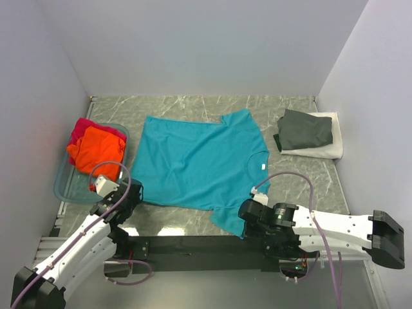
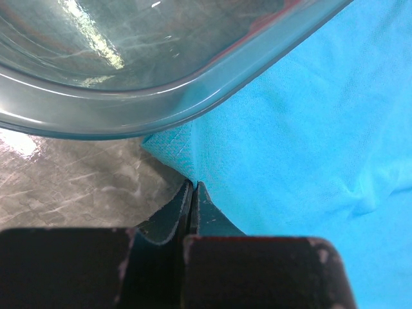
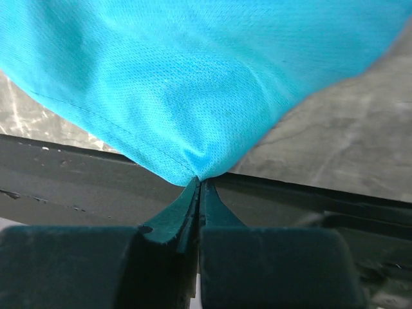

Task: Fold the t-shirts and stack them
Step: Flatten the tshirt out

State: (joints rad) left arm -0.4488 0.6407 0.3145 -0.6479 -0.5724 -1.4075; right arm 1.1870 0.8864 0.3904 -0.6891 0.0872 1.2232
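The teal t-shirt [image 1: 193, 161] lies spread on the marble table, collar to the right. My left gripper [image 1: 133, 195] is shut on its near-left hem corner [image 2: 187, 161], right beside the tub. My right gripper [image 1: 243, 225] is shut on its near-right sleeve corner [image 3: 187, 158], held over the black base rail. The orange shirt [image 1: 96, 149] and the magenta-red shirt [image 1: 84, 129] lie crumpled in the tub. The dark grey shirt [image 1: 306, 129] lies folded on the folded white shirt [image 1: 327, 149] at the back right.
The clear bluish plastic tub [image 1: 63, 187] stands at the left; its rim [image 2: 161, 96] is just beyond my left fingers. A black rail [image 1: 187, 244] runs along the near edge. White walls close off the left, back and right.
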